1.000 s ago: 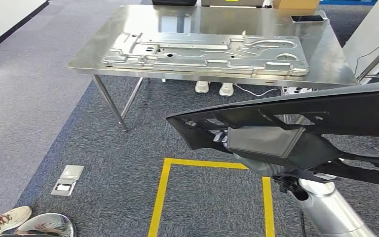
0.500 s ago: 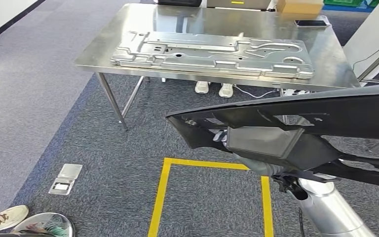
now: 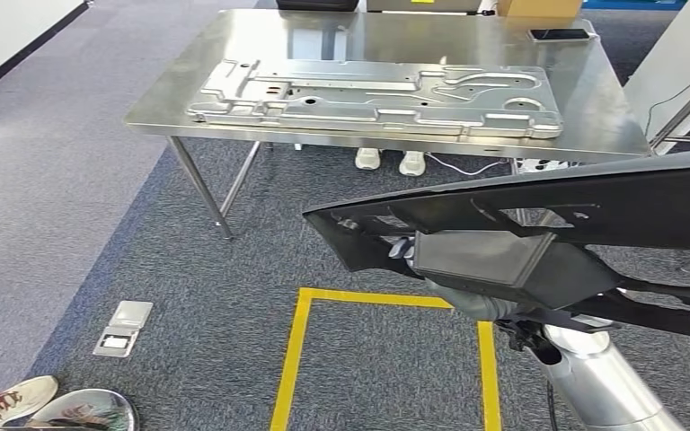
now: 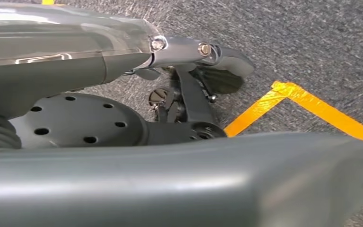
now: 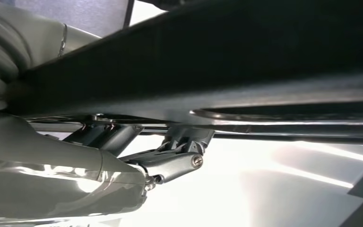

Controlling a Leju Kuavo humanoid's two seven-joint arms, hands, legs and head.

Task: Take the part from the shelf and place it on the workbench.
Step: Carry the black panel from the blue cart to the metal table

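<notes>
A long black plastic part (image 3: 548,206) hangs in front of me at chest height, over the carpet and short of the workbench (image 3: 234,54). My left hand (image 4: 184,94) is open and does not hold it; a grey surface (image 4: 170,189) lies close to the wrist camera. A silver arm (image 3: 593,377) rises to the part from the lower right. My right hand (image 5: 170,163) clasps the edge of the dark part (image 5: 217,61) farther along. The part hides most of my right hand in the head view.
A large pressed metal panel (image 3: 377,94) covers much of the steel workbench; a phone (image 3: 559,34) and a cardboard box (image 3: 539,7) lie at its far right. A person's white shoes (image 3: 386,160) stand behind it. Yellow tape (image 3: 296,350) marks the carpet, with a floor socket (image 3: 124,328) to its left.
The camera shifted slightly half a second ago and has come back, so the workbench slid in the picture. The part stays held the same way in my right hand.
</notes>
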